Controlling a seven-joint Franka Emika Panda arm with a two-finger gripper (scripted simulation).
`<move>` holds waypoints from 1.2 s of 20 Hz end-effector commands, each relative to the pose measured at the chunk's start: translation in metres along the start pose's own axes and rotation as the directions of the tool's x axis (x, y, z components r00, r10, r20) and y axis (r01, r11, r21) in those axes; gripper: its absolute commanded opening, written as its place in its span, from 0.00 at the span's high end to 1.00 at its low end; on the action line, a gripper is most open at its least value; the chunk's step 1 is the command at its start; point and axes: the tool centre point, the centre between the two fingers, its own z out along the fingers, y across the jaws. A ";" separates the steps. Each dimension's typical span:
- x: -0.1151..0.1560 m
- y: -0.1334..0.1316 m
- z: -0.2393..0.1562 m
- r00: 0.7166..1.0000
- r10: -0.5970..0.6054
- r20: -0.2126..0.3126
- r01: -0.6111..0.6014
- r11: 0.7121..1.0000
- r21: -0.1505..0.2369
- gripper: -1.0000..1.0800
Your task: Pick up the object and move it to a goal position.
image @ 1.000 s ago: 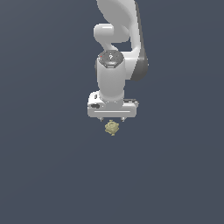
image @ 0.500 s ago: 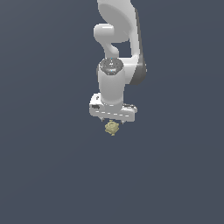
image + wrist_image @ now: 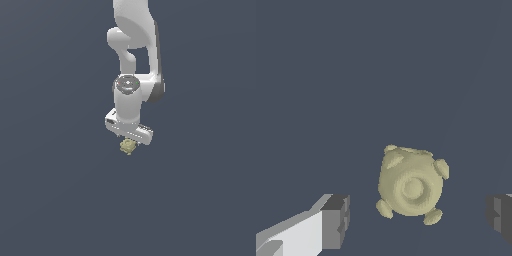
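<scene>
The object (image 3: pixel 128 146) is a tiny knobbly pale yellow-tan blob on the dark grey floor, directly under my white gripper (image 3: pixel 129 140). In the wrist view the object (image 3: pixel 412 185) lies between my two fingers, with a clear gap on each side. One dark finger pad (image 3: pixel 336 221) and the other (image 3: pixel 500 217) stand wide apart and neither touches it. The gripper (image 3: pixel 417 218) is open and holds nothing.
A plain dark grey floor (image 3: pixel 55 200) fills the scene. No other objects, containers or edges show in either view.
The gripper has come down closer over the object and its hand has twisted slightly. The object has not moved.
</scene>
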 end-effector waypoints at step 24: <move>-0.011 0.008 0.048 0.985 0.170 -0.003 -0.170 0.985 -0.007 0.04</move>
